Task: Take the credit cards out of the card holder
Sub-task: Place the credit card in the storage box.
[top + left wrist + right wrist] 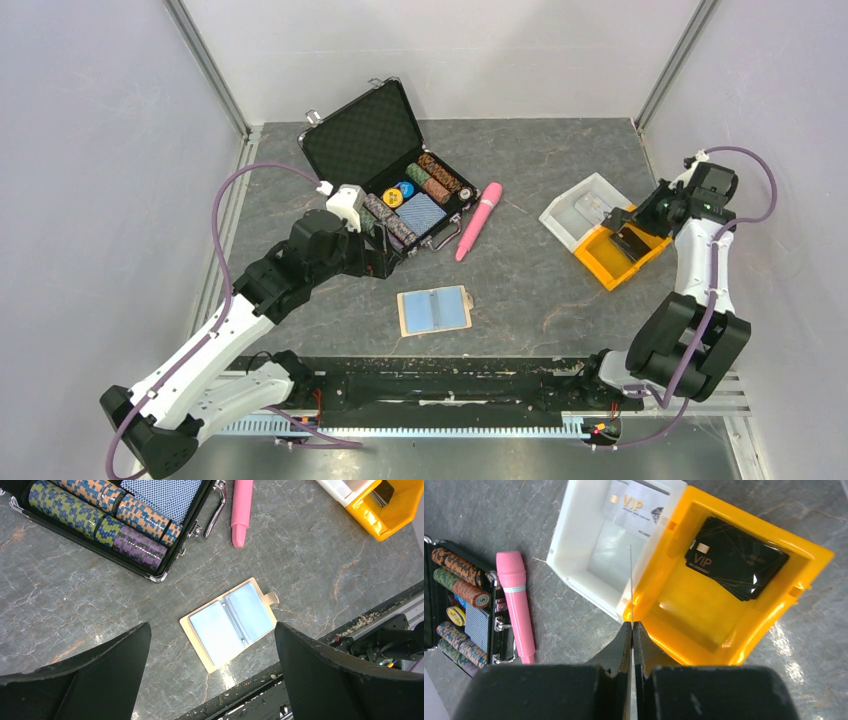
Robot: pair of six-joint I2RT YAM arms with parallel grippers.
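The tan card holder [434, 310] lies open and flat on the table's near middle, two light blue panels facing up [227, 625]. My left gripper [211, 626] hangs open well above it, by the black case's front corner [385, 255], with nothing between its fingers. My right gripper [632, 625] is shut on a credit card [630, 580], seen edge-on as a thin line, over the seam between the white bin [569, 545] and the yellow bin [774, 610]. Black VIP credit cards [736, 560] lie stacked in the yellow bin, and a silvery VIP card [639, 505] lies in the white one.
An open black case [365, 135] with rows of poker chips and a blue patterned deck sits at the back left. A pink microphone-shaped toy [478, 220] lies just right of it. The two bins [590, 195] stand at the right. A black rail runs along the near edge.
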